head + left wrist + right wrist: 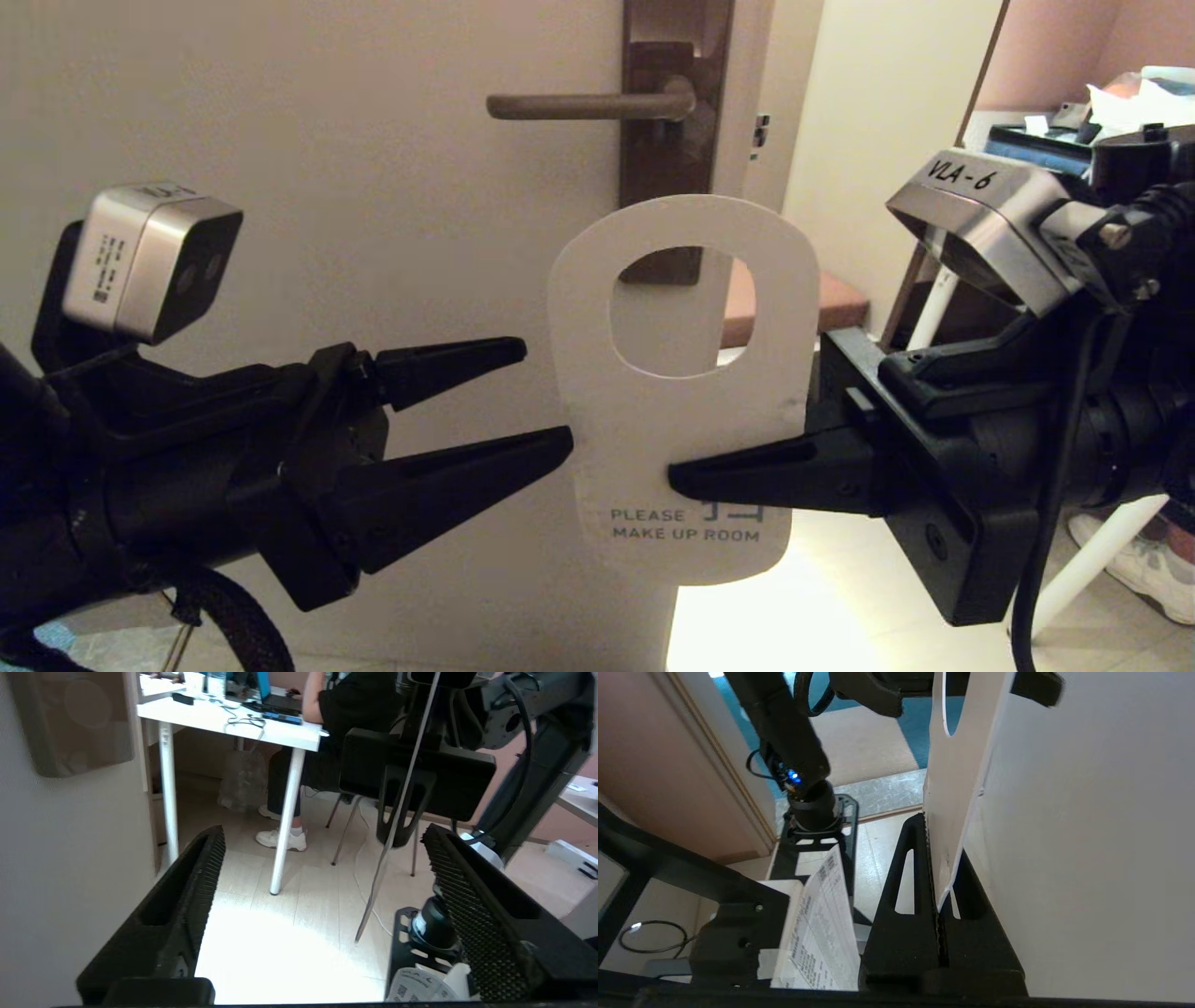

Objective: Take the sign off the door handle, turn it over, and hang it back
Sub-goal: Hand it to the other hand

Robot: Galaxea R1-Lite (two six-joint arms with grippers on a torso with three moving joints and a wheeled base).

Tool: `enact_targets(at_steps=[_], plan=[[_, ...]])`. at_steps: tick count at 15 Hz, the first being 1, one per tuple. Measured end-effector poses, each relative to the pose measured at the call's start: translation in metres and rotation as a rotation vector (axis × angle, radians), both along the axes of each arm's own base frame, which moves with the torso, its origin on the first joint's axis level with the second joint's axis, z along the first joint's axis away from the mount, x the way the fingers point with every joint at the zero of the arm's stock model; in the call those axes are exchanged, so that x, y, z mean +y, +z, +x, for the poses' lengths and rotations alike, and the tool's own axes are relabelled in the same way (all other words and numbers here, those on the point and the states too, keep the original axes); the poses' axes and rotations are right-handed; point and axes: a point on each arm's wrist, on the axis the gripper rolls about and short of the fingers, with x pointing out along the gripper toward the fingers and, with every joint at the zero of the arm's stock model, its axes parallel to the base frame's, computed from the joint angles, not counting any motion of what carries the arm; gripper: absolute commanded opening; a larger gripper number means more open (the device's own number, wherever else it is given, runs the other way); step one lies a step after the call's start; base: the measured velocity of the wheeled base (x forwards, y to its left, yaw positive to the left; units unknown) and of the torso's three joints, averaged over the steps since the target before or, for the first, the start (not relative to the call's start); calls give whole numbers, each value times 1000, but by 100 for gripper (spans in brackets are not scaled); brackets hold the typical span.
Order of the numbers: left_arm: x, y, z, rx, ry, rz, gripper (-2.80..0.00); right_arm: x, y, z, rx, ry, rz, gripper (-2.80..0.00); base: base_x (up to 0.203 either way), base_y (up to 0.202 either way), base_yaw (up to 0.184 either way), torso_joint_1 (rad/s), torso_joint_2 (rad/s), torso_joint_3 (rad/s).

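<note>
In the near foreground, on the left: left gripper, jaws spread wide, empty, tips just beside the left edge of the sign but apart from it. On the right, near: right gripper, fingers pressed together on the right side of the sign, low down, just above the printed "PLEASE MAKE UP ROOM". Between the two grippers: the sign, upright, pale grey face toward the head camera, big hole uppermost, off the handle. Farther back, on the pale door: the door handle, bare, lever level and pointing left from its dark brown plate, above the sign. Far right, past the door's edge: a white table leg and a white shoe on the pale floor.
</note>
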Motion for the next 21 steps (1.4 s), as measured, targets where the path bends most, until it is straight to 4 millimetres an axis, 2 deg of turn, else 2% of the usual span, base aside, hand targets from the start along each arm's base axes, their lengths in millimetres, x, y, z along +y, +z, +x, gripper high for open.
enact_targets(at_steps=[10,21], plan=[[-9,-1,-10,0,-65,1,0,13,3,4,-5,27,5,-280,0,0,0,0,0,0],[-11,-1,-15,-1,-88,-1,0,28,-3,0,8,72,-10,-280,0,0,0,0,0,0]])
